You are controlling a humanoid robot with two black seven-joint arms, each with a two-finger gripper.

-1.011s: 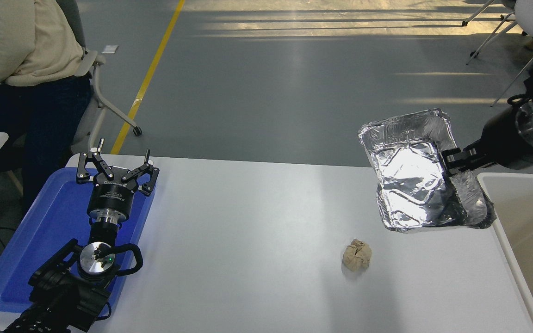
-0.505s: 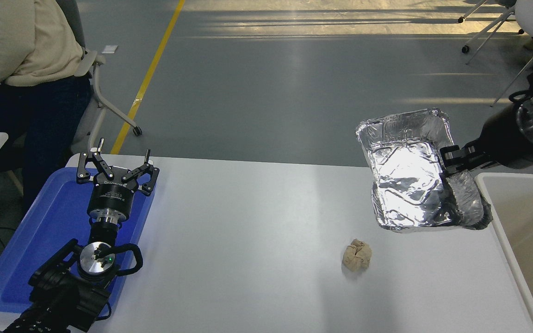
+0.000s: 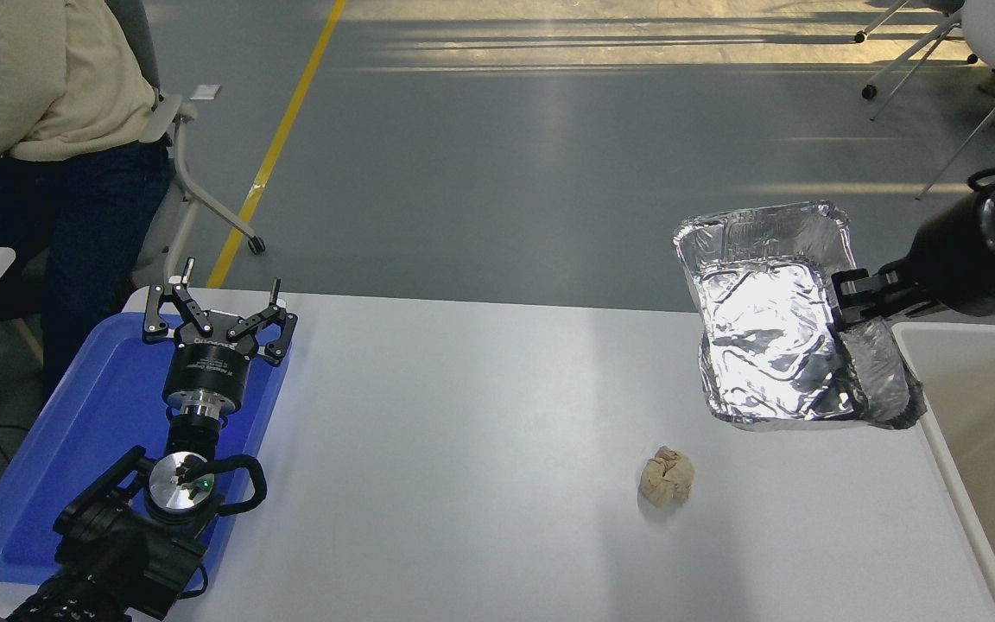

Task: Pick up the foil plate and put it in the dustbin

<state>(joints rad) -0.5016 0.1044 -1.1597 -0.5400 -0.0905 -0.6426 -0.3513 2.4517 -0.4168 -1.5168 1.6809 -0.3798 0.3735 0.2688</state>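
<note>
The foil plate point(image 3: 765, 328), a shiny crinkled silver tray, hangs tilted in the air above the table's right part, its inside facing the camera. My right gripper point(image 3: 847, 320) comes in from the right edge and is shut on the plate's right rim. The dustbin point(image 3: 972, 415), off-white with smooth inner walls, stands at the right edge just beside the plate's right end. My left gripper point(image 3: 219, 318) rests open over the blue tray at the lower left.
A crumpled tan paper ball point(image 3: 667, 476) lies on the white table point(image 3: 480, 449) below the plate. The blue tray point(image 3: 74, 441) fills the left edge. A person point(image 3: 31, 112) sits on a chair at the far left. Chair legs point(image 3: 921, 60) stand at the top right.
The right gripper with the foil plate has shifted slightly to the right, nearer the dustbin, and the plate's tilt changed a little. The left arm has not moved.
</note>
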